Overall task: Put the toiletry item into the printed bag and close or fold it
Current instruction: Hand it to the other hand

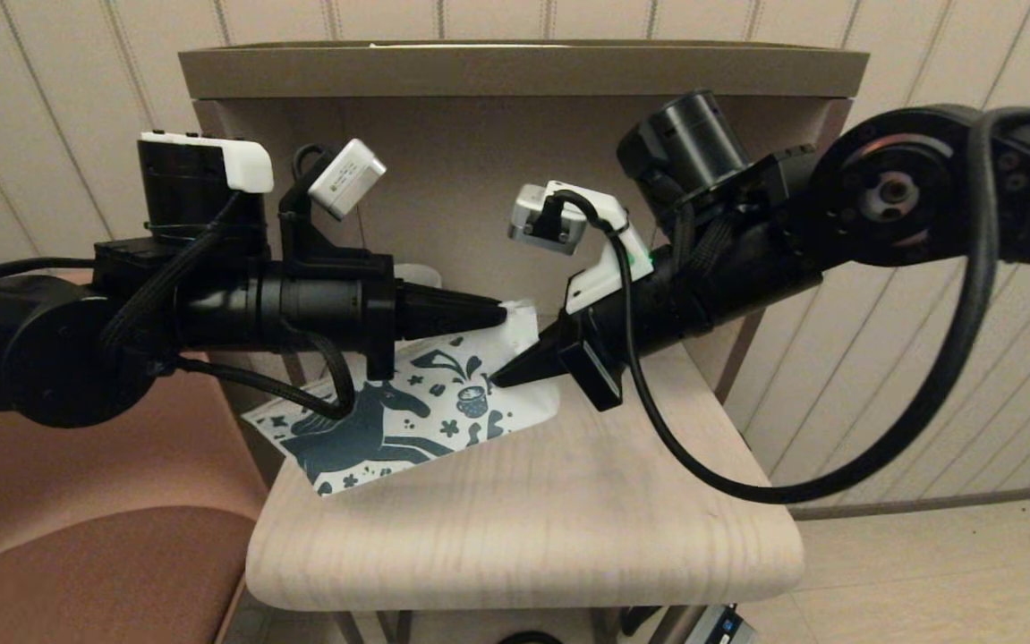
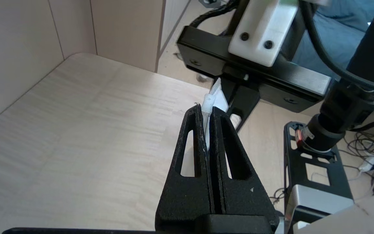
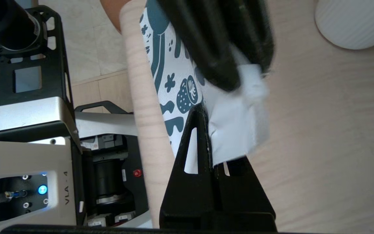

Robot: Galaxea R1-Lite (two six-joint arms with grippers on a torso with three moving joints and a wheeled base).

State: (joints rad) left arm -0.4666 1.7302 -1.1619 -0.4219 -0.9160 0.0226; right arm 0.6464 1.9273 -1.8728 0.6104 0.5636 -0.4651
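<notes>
Printed bag (image 1: 389,420) lies flat, white with teal horse, one end raised.

I can't find the toiletry item anywhere; the left pincer (image 1: 501,313) hides the printed bag (image 1: 407,420) top edge, blurred beside it.

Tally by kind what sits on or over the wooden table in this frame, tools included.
Printed bag: 1
White ribbed mug: 1
Tools shut on the bag's top: 2, left tool and right tool
Total: 4
</notes>
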